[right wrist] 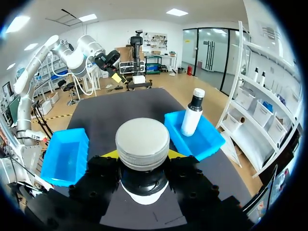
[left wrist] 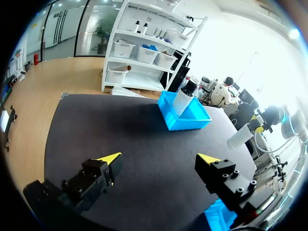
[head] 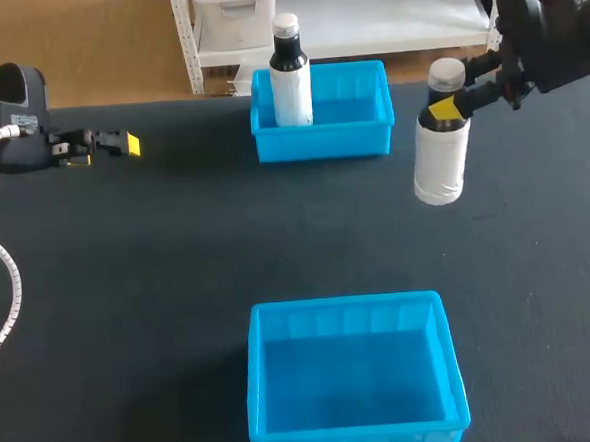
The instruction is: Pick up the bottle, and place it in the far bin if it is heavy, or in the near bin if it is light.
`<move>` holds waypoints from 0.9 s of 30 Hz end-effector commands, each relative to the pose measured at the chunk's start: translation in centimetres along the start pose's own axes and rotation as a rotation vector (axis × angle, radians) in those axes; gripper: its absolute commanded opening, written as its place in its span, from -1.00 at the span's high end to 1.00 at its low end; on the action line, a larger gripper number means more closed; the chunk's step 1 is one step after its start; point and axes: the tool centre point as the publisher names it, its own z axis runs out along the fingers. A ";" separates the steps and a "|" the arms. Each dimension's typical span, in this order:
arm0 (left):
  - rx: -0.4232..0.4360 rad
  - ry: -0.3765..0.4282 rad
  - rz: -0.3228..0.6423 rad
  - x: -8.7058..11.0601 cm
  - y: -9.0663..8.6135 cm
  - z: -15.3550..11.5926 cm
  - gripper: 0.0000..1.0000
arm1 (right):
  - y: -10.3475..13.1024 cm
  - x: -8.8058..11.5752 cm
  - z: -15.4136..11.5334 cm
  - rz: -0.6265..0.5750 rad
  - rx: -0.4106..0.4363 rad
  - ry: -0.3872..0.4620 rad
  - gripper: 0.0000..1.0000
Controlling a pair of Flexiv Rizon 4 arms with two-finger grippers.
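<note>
Matte black worktop (head: pixel 128 271); second bottle (head: pixel 289 71), white body, black neck, pale cap, stands upright at the left end of the far bin (head: pixel 320 144).

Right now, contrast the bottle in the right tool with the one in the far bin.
The held bottle hangs in the right tool, clamped at its neck; the binned bottle stands in the far bin. The held bottle's cap is grey, the binned bottle's white. Both have white bodies.

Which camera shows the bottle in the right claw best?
The head view: the whole bottle hangs from the right claw, gripped at its neck. The right wrist view shows mainly its cap; the left wrist view shows it small and far off.
</note>
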 end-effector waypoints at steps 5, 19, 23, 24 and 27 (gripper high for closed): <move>0.000 0.000 0.000 0.0 0.0 0.0 -1.00 | -0.2 -0.7 -2.8 -0.012 0.012 0.030 1.00; 0.000 0.000 0.000 0.0 0.0 0.0 -1.00 | -6.8 -2.1 -3.9 -0.046 0.067 0.053 1.00; 0.000 0.000 0.000 0.0 0.0 0.0 -1.00 | -9.2 -2.8 -3.3 -0.069 0.067 0.053 1.00; 0.000 0.000 0.000 0.0 0.0 0.0 -1.00 | -9.8 -2.9 -3.2 -0.072 0.068 0.054 1.00; 0.000 0.000 0.000 0.0 0.0 0.0 -1.00 | -11.4 -3.3 -2.7 -0.084 0.069 0.052 1.00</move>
